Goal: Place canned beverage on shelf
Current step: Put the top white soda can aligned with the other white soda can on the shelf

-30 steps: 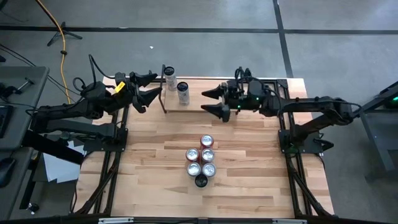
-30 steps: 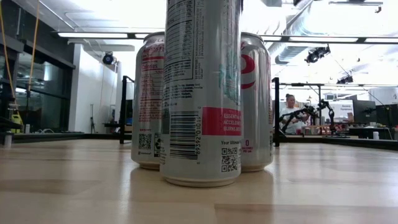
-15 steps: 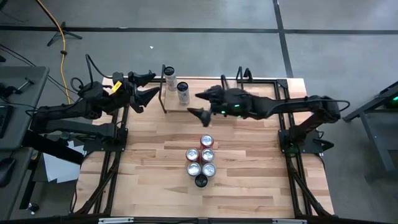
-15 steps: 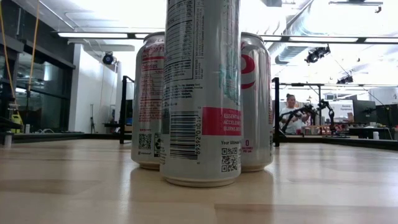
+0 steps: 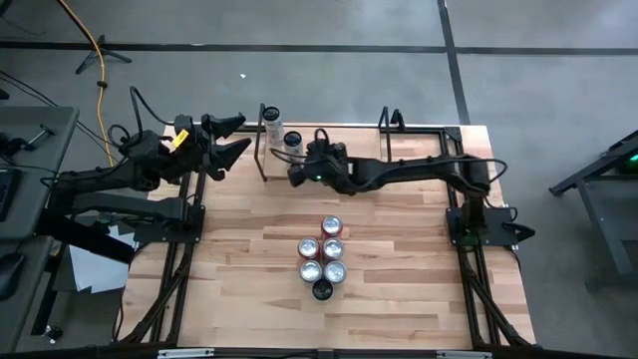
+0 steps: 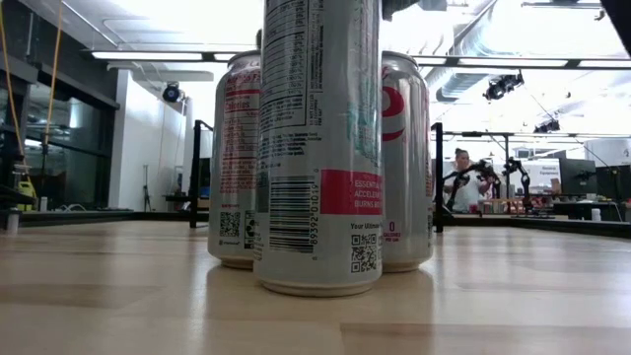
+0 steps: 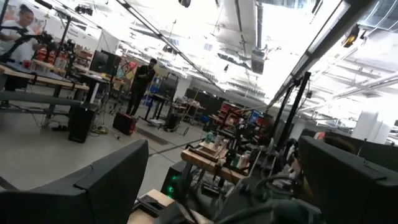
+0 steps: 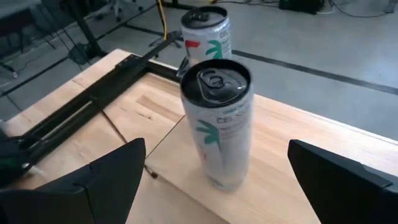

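Two smooth cylindrical cans (image 8: 217, 124) upright on pale wooden plank shelf (image 8: 298, 155).

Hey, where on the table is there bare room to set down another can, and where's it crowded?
Bare wood lies on both sides of the can cluster and between it and the table's near edge. It is crowded at the far edge: the shelf holds two white cans, and the open right gripper is beside them.

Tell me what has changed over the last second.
The right gripper swept left along the table's far edge and now faces, open, the nearer white slim can on the pale wooden shelf. The left gripper stayed open; the six clustered cans never moved.
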Action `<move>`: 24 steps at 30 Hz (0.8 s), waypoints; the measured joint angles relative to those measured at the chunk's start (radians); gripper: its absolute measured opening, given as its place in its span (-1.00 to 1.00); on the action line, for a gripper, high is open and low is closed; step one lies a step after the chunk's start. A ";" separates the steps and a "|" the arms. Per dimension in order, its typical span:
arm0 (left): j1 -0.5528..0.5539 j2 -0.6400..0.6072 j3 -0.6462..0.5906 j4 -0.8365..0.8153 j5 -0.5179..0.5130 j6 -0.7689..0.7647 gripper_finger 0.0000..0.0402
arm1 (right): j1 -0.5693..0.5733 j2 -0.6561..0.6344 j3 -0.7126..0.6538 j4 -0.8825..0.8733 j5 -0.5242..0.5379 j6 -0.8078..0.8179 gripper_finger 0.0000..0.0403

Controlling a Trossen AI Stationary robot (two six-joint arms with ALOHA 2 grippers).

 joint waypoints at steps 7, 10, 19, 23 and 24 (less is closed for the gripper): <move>0.000 0.000 0.000 -0.010 0.000 0.000 0.85 | -0.011 0.128 0.120 0.003 0.011 -0.066 0.89; 0.000 0.000 0.000 -0.016 0.000 0.000 0.85 | -0.011 0.157 0.158 -0.014 0.049 -0.062 0.89; 0.000 0.000 0.000 -0.023 0.000 -0.001 0.85 | -0.030 0.169 0.180 -0.010 0.134 -0.056 0.89; 0.000 0.000 0.000 -0.024 -0.001 -0.001 0.85 | -0.048 0.169 0.180 -0.009 0.119 -0.005 0.89; 0.000 0.000 0.000 -0.024 -0.001 -0.001 0.85 | -0.054 0.169 0.180 -0.006 0.110 0.003 0.89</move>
